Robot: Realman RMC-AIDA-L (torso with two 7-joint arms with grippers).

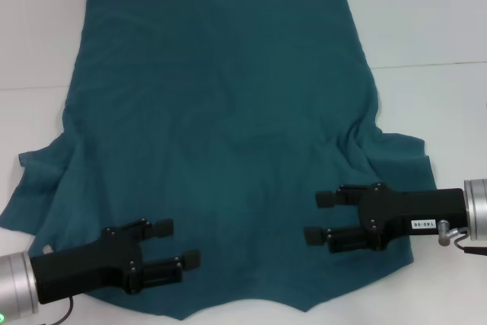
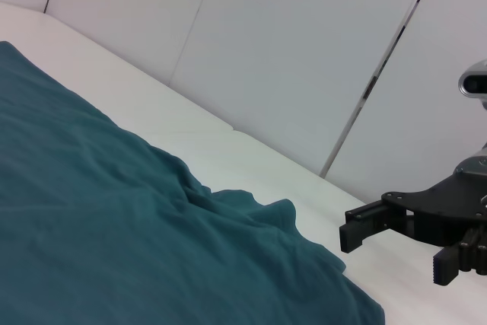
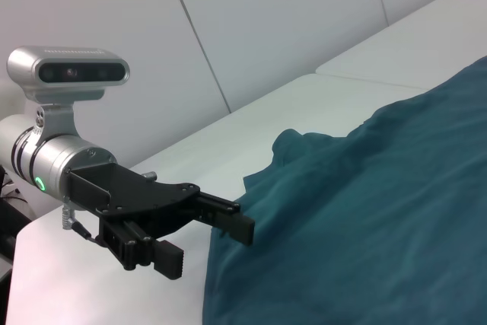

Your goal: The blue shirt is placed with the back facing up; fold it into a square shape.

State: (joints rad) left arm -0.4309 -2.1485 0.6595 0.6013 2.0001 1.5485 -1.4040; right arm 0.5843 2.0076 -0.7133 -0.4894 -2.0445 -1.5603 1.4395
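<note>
Teal-blue soft cotton, the blue shirt (image 1: 221, 135) lies spread flat and plain side up across the white tabletop (image 1: 434, 20) in the head view, unfolded, with the left end effector (image 1: 176, 243) and right end effector (image 1: 318, 217) low over its near edge, fingers apart and empty. From the left wrist, the rumpled cloth (image 2: 137, 234) ends in a wavy sleeve, the right end effector (image 2: 396, 245) beyond it. From the right wrist, the left end effector (image 3: 211, 243) gapes beside the other sleeve, so every fold looks still to do.

even, bright overhead light, soft faint shadows, no glare; all views reasonably sharp.
</note>
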